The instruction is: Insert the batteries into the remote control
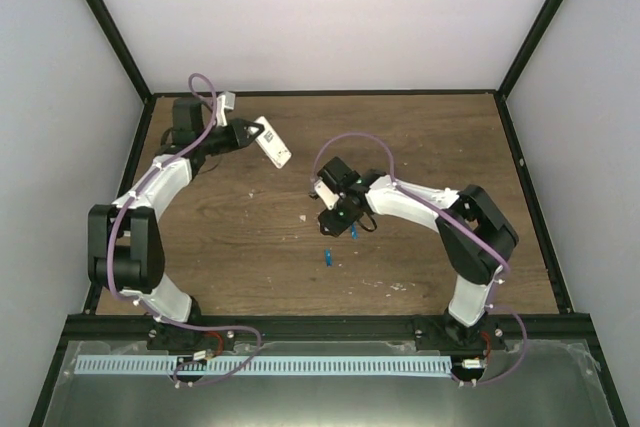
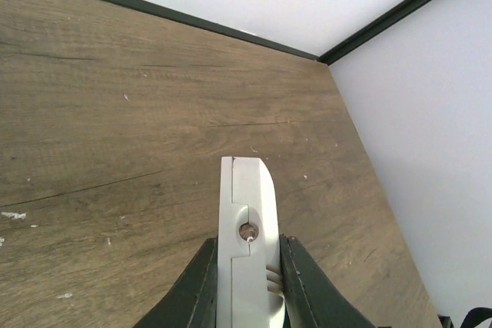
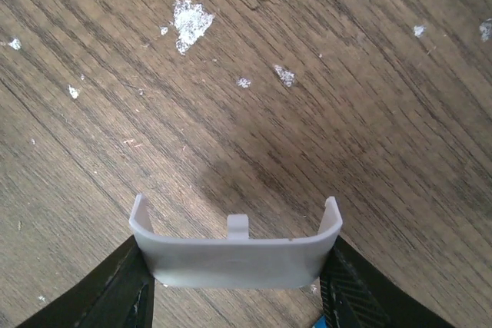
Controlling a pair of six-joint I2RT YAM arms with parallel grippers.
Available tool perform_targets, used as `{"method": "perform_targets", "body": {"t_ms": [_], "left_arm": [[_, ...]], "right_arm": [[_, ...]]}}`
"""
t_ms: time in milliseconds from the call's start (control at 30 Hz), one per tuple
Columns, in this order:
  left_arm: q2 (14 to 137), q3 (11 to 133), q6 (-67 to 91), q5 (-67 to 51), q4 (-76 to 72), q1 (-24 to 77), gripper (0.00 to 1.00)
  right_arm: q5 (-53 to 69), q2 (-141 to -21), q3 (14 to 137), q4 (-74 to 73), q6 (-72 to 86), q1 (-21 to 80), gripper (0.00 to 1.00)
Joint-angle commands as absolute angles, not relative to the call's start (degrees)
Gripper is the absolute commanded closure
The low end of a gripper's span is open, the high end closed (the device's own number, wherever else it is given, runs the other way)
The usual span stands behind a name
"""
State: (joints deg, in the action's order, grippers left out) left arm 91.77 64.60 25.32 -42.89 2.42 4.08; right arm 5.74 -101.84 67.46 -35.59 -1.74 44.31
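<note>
My left gripper point(image 1: 252, 134) is shut on the white remote control point(image 1: 272, 143) and holds it above the table at the back left. In the left wrist view the remote point(image 2: 244, 190) stands edge-on between the fingers of that gripper point(image 2: 247, 255). My right gripper point(image 1: 335, 212) is shut on a curved grey-white battery cover point(image 3: 231, 255), held just over the wood in the right wrist view point(image 3: 234, 266). One blue battery point(image 1: 327, 258) lies on the table in front of the right gripper. A second blue battery point(image 1: 353, 231) shows right beside that gripper, and a sliver of it shows in the right wrist view point(image 3: 326, 320).
White crumbs point(image 3: 189, 21) are scattered on the wooden table point(image 1: 420, 147). Black frame rails and white walls enclose the table at the back point(image 1: 320, 94) and the sides. A metal ledge with a white strip point(image 1: 300, 365) runs along the near edge.
</note>
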Motion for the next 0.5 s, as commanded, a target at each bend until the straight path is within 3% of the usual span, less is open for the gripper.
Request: {"method": "perform_targets", "body": {"t_ms": [0, 467], "left_arm": [[90.90, 65.45, 25.22, -42.98, 0.70, 4.43, 1.00], [86.65, 58.90, 25.20, -42.65, 0.64, 4.39, 1.00]], "right_arm": [[5.01, -100.15, 68.66, -36.49, -2.14, 43.74, 0.54], [-3.34, -101.07, 72.56, -44.36, 5.20, 29.57, 0.54]]}}
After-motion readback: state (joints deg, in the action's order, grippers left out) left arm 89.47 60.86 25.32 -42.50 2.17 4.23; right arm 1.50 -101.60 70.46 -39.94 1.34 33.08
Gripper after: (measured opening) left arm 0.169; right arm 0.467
